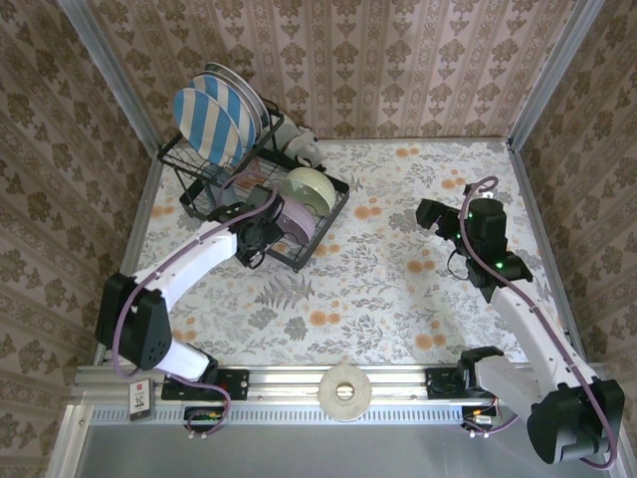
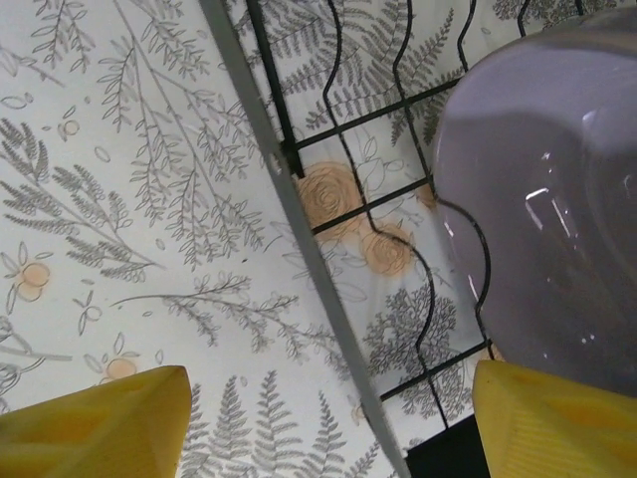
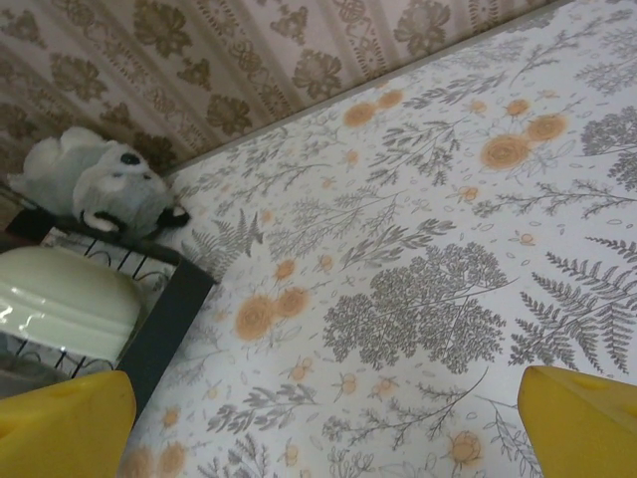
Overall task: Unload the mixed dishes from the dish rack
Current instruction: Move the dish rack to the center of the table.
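From where I stand, the rack (image 1: 199, 199) sits at about 10 o'clock on the flowered table (image 1: 378, 279), hard against the corner walls. The striped plates (image 1: 214, 119) stand on edge in its upper tier, at the rack's 11 o'clock end. The green bowl (image 1: 307, 187) lies in the lower tier, and the lavender bowl (image 1: 295, 221) is just beside it toward 6 o'clock, at the rack's near corner.

The left gripper (image 1: 267, 234) is at that corner, at the lavender bowl's 9 o'clock. In the left wrist view its jaws stand well apart, the rack's wire (image 2: 271, 90) and frame edge running up between the yellow fingers (image 2: 100, 423). The lavender bowl (image 2: 547, 199) is close above the finger at 4 o'clock; I cannot tell whether they touch, and nothing is clamped.

The right gripper (image 1: 433, 217) hangs over bare cloth at about 2 o'clock, well apart from the rack, jaws spread wide and holding nothing. Its camera looks across at the green bowl (image 3: 60, 299) and a grey plush toy (image 3: 90, 184) at 10 o'clock
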